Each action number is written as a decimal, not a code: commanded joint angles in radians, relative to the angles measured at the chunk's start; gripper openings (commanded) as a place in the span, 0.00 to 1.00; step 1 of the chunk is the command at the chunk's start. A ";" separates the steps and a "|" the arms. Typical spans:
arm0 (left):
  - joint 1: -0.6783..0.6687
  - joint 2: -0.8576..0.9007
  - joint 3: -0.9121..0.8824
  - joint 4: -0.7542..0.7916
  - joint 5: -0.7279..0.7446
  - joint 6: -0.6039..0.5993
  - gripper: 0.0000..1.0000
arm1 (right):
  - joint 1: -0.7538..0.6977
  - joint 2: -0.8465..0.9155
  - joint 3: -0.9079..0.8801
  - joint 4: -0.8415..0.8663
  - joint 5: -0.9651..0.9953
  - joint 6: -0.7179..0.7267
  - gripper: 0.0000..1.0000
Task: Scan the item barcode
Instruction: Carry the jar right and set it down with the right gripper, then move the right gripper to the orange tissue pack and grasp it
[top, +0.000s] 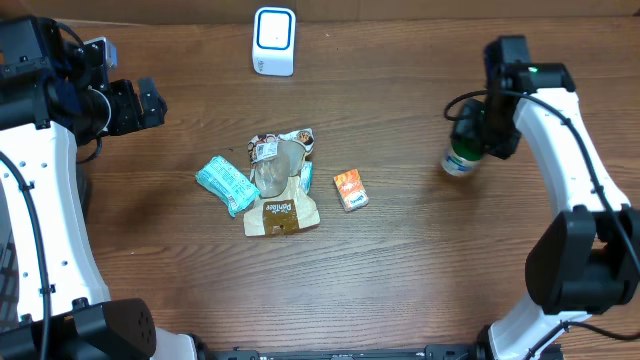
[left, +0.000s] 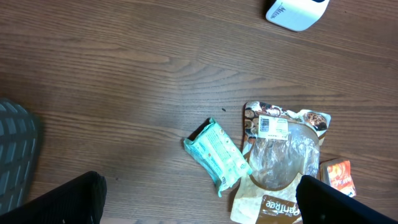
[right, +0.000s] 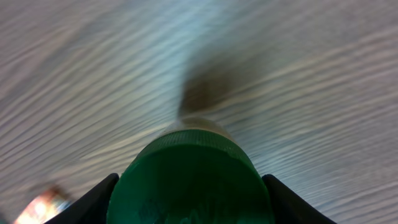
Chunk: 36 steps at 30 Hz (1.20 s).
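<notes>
A bottle (top: 458, 162) with a green cap (right: 193, 168) and a pale label is at the right side of the table, and my right gripper (top: 480, 135) is shut on it from above. In the right wrist view the cap fills the space between the two dark fingers (right: 93, 202); the wood behind is blurred. The white barcode scanner (top: 274, 41) stands at the table's far edge, centre, also in the left wrist view as the scanner (left: 295, 12). My left gripper (top: 142, 104) hangs open at the far left, holding nothing; its fingertips (left: 65, 202) frame the lower edge of its view.
A pile lies mid-table: a teal packet (top: 227, 183), a brown-and-clear pouch (top: 281, 190) with a barcode label (left: 272, 125), and a small orange packet (top: 350, 189) to its right. Bare wood separates the pile from the bottle.
</notes>
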 joint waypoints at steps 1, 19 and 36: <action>0.003 0.003 0.023 -0.002 0.001 -0.016 1.00 | -0.037 0.012 -0.031 0.021 -0.001 0.027 0.30; 0.003 0.003 0.023 -0.002 0.001 -0.016 1.00 | -0.054 0.056 0.012 -0.013 -0.013 -0.071 0.93; 0.003 0.003 0.023 -0.002 0.001 -0.016 1.00 | 0.290 0.082 0.138 -0.060 -0.394 -0.238 0.61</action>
